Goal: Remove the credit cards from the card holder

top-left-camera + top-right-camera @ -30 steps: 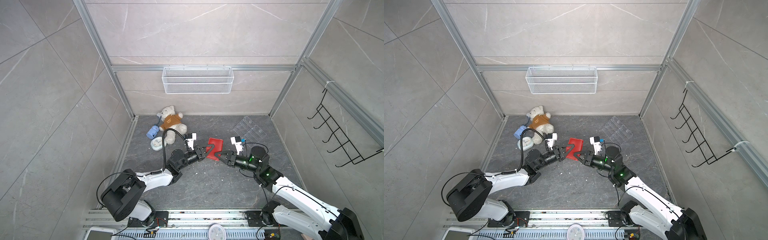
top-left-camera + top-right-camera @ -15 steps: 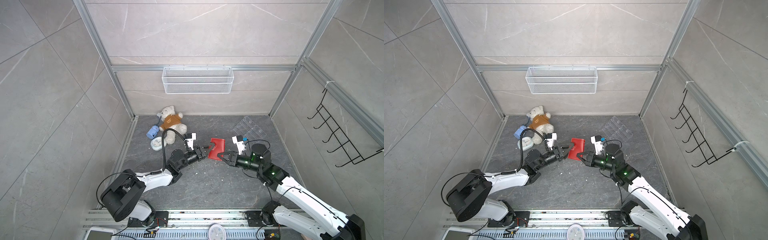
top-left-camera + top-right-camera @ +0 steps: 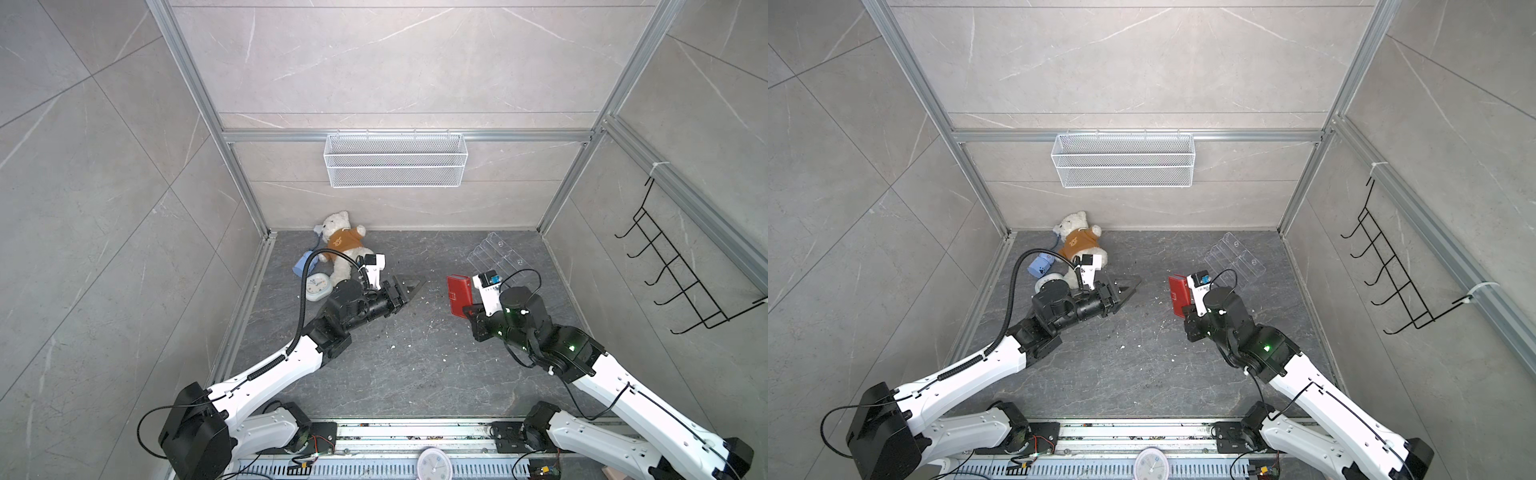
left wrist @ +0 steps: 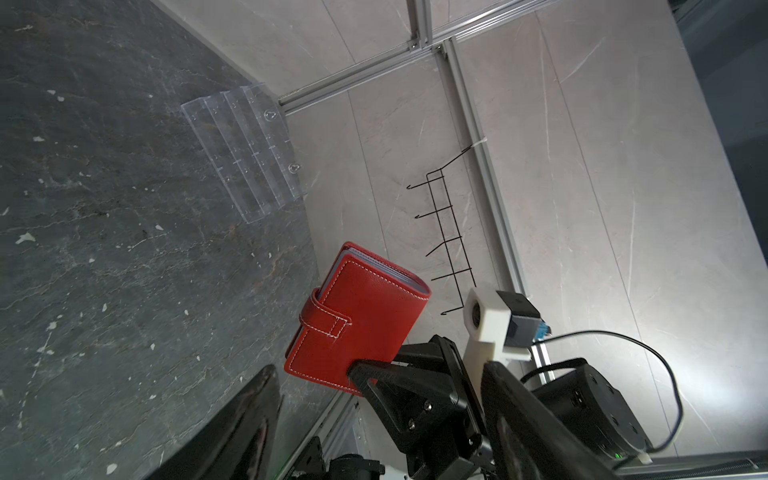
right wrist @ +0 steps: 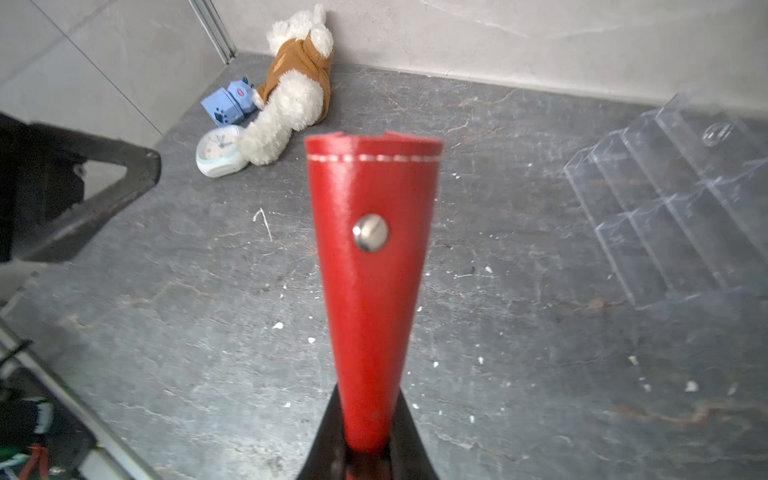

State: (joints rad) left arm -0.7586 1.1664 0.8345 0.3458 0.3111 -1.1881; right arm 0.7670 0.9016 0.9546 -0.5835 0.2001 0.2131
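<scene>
The card holder [image 3: 459,294] [image 3: 1179,296] is a red stitched wallet, closed with its snap tab [image 4: 328,318] fastened. It stands on edge above the floor, right of centre. My right gripper [image 3: 465,311] [image 5: 365,440] is shut on its lower edge, with a silver stud [image 5: 370,232] facing the right wrist camera. Pale sleeve edges [image 4: 374,266] show along the holder's upper edge. The credit cards are hidden inside the holder. My left gripper [image 3: 409,290] [image 3: 1125,291] is open and holds nothing, a short gap to the left of the holder.
A teddy bear [image 3: 343,243], a blue toy [image 3: 303,264] and a small white clock [image 3: 318,286] lie at the back left. A clear acrylic tiered rack [image 3: 494,257] lies at the back right. A wire basket [image 3: 395,160] and black hooks [image 3: 681,282] hang on the walls.
My left gripper opened, let go of the card holder and drew back to the left. My right gripper closed tighter and carried the holder to the right, turning it upright.
</scene>
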